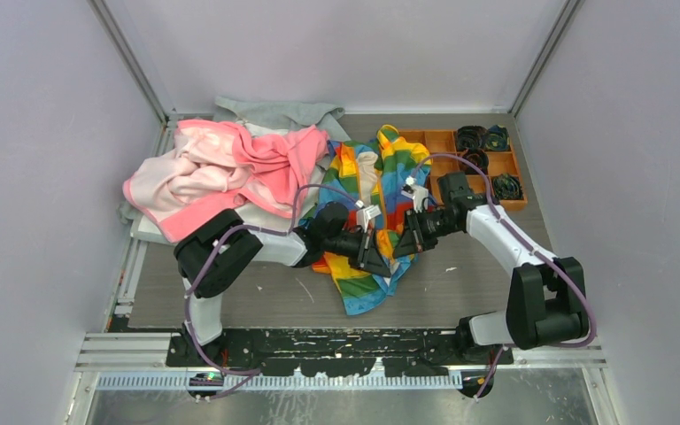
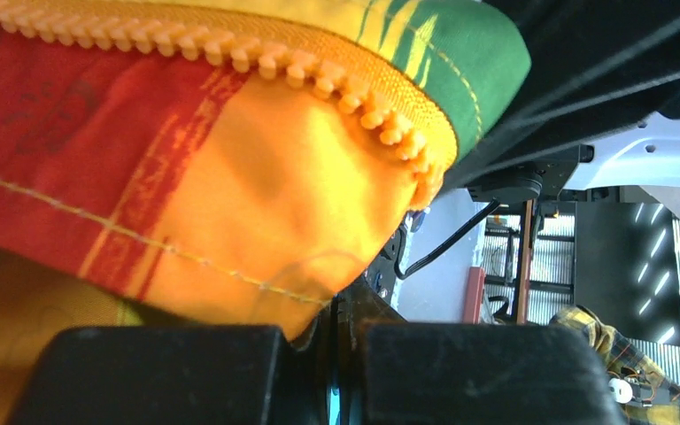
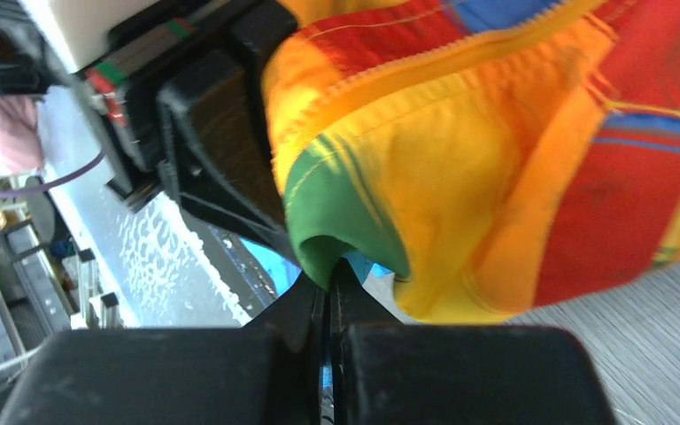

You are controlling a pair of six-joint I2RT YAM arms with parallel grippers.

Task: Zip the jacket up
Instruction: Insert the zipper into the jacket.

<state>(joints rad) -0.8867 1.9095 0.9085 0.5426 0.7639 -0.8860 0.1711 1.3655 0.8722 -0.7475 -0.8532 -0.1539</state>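
The rainbow-striped jacket point(image 1: 374, 212) lies open in the middle of the table, its cream lining showing near the collar. My left gripper point(image 1: 374, 255) is shut on the jacket's front edge; the left wrist view shows orange cloth point(image 2: 257, 212) pinched between the jaws point(image 2: 336, 310), with the orange zipper teeth point(image 2: 319, 75) running above. My right gripper point(image 1: 405, 241) is shut on the facing front edge; the right wrist view shows a green and yellow fold point(image 3: 345, 221) caught at the jaw tips point(image 3: 329, 282). The two grippers sit close together, tip to tip. The zipper slider is not visible.
A pink garment point(image 1: 226, 168) lies heaped at the left, over a grey garment point(image 1: 274, 115) at the back. An orange tray point(image 1: 474, 159) with dark rolled items stands at the back right. White walls enclose the table.
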